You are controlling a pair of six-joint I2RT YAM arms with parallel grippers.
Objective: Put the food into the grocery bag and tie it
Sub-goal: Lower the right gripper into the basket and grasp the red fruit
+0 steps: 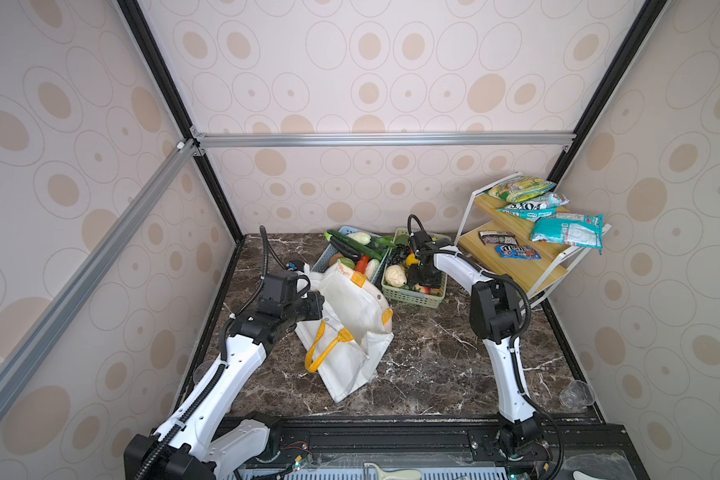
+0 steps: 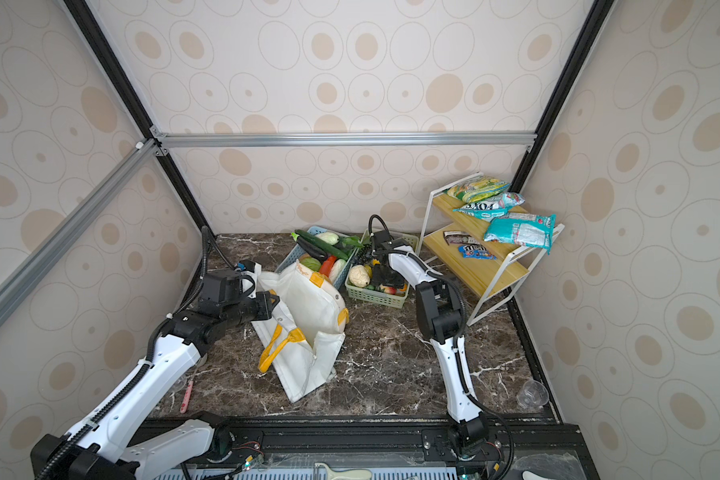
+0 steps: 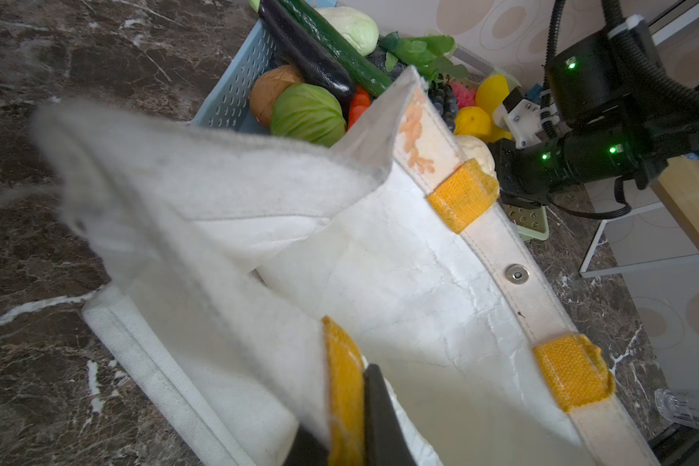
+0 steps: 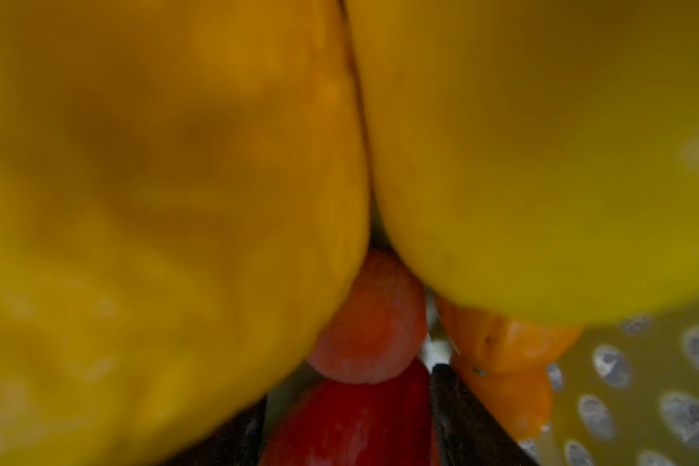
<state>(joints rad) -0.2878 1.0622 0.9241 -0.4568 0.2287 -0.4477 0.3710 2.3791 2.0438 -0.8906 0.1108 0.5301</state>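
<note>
Right gripper (image 1: 425, 277) sunk in the green basket (image 1: 412, 298) at the table's (image 1: 433, 365) back edge, fingertips hidden from above. Wrist view blurred by yellow fruit (image 4: 138, 161). Its fingers stand either side of a red fruit (image 4: 348, 427); grip cannot be told. Left gripper (image 3: 342, 419), half cut off, pinched on the grocery bag (image 1: 350, 299) rim, mid-table. Bare marble toward the right edge.

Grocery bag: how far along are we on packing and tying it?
Done: the left gripper pinches a yellow strap of the grocery bag, holding its mouth open. In hand: the right gripper is down in the green basket, jaws flanking a red fruit; grip unclear. Left: no food shows inside the bag, and nothing is tied.
</note>
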